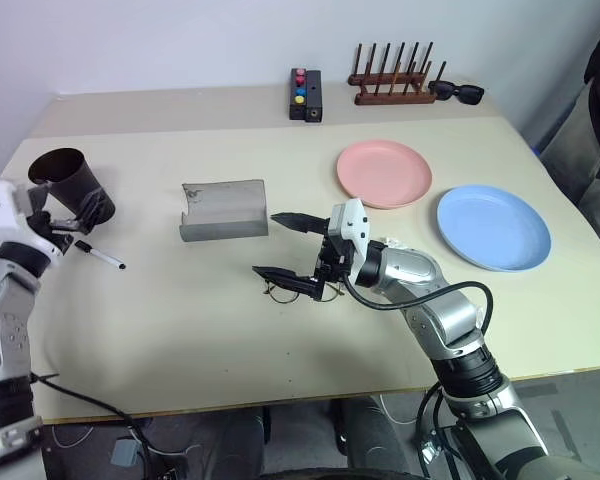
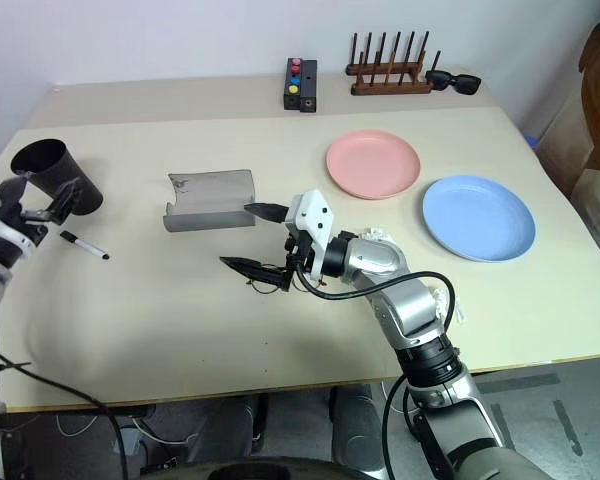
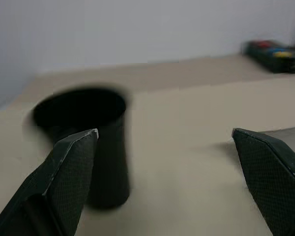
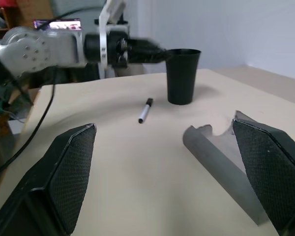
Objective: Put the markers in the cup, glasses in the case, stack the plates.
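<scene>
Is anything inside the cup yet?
Cannot tell: the cup stands upright and its dark inside hides any contents. One white marker lies on the table beside it, near the open left gripper.

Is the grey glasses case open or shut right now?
Open. The case lies on the table with its hollow inside showing, nothing seen in it.

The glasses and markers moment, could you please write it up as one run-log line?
left pincer: open, beside cup | white marker: on table | right pincer: open, over glasses | case: open | plates: unstacked
</scene>
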Robot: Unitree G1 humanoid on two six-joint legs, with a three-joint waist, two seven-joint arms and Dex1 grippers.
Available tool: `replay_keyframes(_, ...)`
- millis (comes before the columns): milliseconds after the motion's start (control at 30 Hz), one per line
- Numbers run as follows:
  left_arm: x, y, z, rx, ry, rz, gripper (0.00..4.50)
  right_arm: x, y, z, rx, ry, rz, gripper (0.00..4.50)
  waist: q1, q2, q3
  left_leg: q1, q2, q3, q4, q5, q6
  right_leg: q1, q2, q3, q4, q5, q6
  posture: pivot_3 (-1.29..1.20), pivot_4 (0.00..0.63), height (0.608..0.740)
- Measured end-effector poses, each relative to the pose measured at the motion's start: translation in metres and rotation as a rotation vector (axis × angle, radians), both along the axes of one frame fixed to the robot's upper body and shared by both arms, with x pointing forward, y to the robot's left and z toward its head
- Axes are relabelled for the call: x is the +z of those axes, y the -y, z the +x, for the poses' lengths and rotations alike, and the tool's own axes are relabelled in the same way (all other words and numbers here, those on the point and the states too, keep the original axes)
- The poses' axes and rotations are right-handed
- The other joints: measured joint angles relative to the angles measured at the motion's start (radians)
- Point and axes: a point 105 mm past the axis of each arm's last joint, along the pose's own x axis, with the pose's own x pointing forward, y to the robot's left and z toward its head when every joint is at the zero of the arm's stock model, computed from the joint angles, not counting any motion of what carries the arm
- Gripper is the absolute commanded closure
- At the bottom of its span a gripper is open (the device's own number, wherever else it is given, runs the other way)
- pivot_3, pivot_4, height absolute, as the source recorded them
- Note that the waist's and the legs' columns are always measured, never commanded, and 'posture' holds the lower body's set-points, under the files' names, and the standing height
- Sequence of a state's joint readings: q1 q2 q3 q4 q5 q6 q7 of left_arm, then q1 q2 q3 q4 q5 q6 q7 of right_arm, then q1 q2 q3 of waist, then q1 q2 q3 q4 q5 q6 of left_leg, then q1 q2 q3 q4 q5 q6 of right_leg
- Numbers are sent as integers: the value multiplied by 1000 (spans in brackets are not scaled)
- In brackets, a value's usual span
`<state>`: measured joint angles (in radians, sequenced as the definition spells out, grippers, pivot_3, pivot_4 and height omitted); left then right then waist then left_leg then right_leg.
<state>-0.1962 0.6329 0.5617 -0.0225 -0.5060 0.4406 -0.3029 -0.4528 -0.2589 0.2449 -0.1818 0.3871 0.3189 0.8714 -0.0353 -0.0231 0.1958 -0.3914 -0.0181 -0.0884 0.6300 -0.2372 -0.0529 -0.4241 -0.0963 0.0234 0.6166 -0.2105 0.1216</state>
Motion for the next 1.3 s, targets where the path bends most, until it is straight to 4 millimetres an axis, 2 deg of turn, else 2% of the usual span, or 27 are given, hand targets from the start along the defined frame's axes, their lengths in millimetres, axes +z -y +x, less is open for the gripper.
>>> replay_keyframes(100,-25,-12,-3,166,-108,-101,26,-2,0,0,10,-10,-3,0,2,0,0,0,0,0,0,0,0,0,0,0,0,0,0,0,150,739)
replay_keyframes(233,-47,-12,4,341,-212,-203,26,-1,-3,0,32,-6,-7,0,7,-1,-1,0,0,0,1,0,0,0,0,0,0,0,0,0,150,739)
replay_keyframes(500,-59,5,24,451,-351,-282,26,0,-5,-1,47,-5,-4,0,17,-1,-1,0,-1,0,1,0,-1,0,0,0,0,0,0,0,150,739)
replay_keyframes(733,-73,1,35,562,-497,-307,26,0,-5,0,40,-8,-3,0,17,-1,-1,0,-1,0,0,1,-1,0,0,0,0,0,0,0,150,739)
replay_keyframes(833,-71,2,42,582,-518,-322,888,-1,-5,0,38,-10,0,0,17,-1,-1,0,-1,0,0,1,-2,0,0,0,0,0,0,0,150,739)
replay_keyframes(1067,-70,1,42,627,-542,-399,4484,-1,-5,0,30,-14,3,0,14,-1,-1,1,-1,0,0,1,-2,0,0,0,1,0,0,0,150,739)
replay_keyframes(1200,-70,0,40,650,-531,-403,4484,-1,-6,0,31,-14,6,0,15,-1,-1,1,-1,0,0,1,-2,0,0,0,0,0,0,0,150,739)
replay_keyframes(1300,-70,-6,34,689,-431,-403,4484,-1,-6,0,31,-14,5,0,14,-1,-1,0,-1,0,-1,1,-3,0,0,0,0,0,0,0,150,739)
